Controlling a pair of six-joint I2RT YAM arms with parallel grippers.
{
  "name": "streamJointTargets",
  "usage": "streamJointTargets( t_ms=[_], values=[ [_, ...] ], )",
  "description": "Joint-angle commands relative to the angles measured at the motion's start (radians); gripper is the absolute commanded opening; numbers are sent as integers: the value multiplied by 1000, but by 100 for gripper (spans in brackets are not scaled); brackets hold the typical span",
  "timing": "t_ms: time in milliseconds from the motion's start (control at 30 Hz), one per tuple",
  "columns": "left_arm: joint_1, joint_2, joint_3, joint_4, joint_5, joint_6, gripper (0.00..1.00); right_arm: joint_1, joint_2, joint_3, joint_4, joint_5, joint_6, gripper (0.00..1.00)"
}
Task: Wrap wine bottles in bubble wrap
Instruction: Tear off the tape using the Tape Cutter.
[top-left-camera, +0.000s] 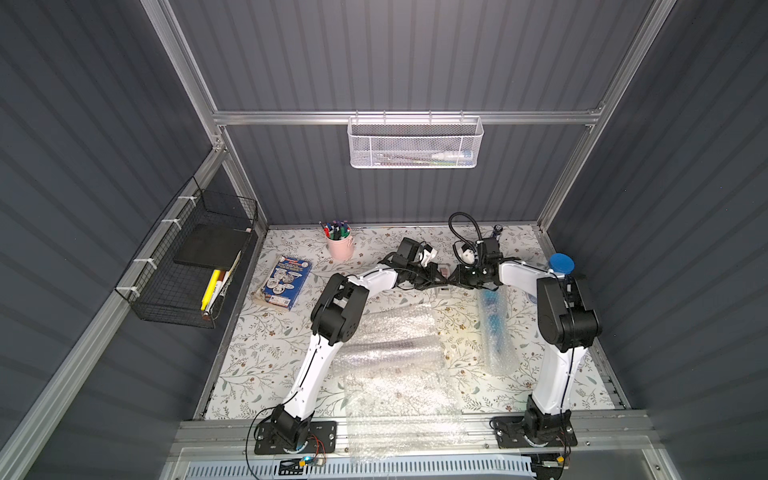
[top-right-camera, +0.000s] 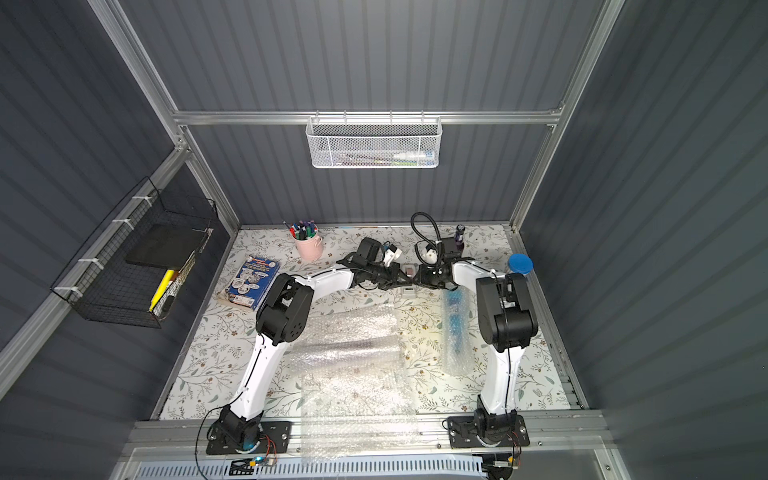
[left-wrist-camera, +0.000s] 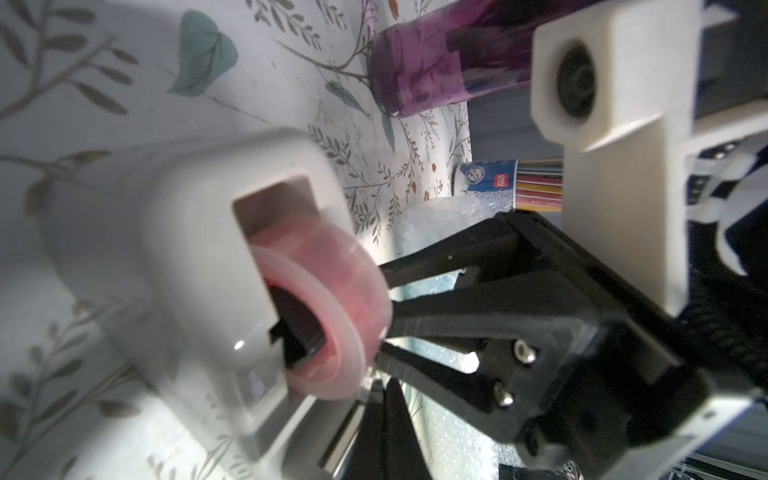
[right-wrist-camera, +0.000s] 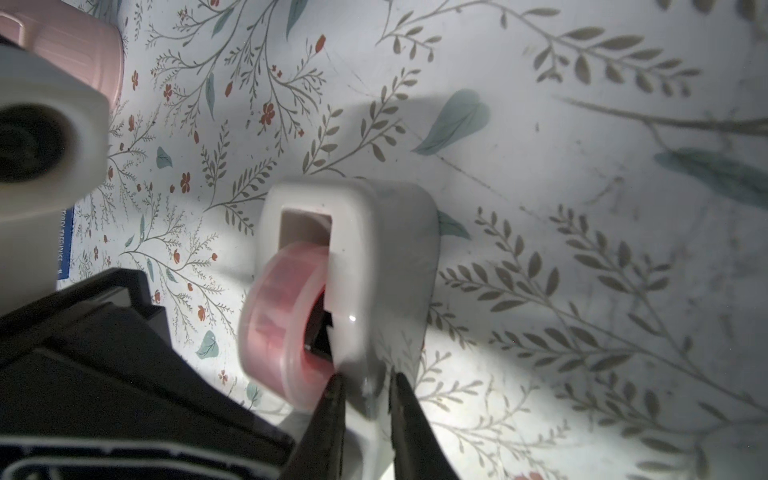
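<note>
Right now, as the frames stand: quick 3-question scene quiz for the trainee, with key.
1. True or false: the blue bottle lies rolled inside bubble wrap.
2. The left claw and right claw meet at which item? A) pink cup B) tape dispenser C) book
3. Where on the table does the purple bottle stand?
Key: 1 true. 2 B. 3 At the back edge, near the right arm's wrist.
</note>
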Motion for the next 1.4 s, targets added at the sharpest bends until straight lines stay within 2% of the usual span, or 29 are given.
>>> streamJointTargets(
  t_ms=[0, 500, 833, 1133, 1367],
  values=[
    [-9, -39, 66, -10, 60, 29, 0, -3, 16, -37, -22, 61, 16, 21],
    [-70, -192, -158, -84, 11, 83, 0, -3, 11, -47, -17, 55, 38, 20],
    [-98, -210, -318, -39, -27, 73, 0, -3, 11, -47, -17, 60, 40, 20],
    [-104, -123, -278, -101, -98, 123, 0, -1, 11, -46, -15, 59, 42, 20],
    [-114, -35, -218, -237, -197, 196, 0, -1, 11, -47, -14, 69, 48, 20]
  ],
)
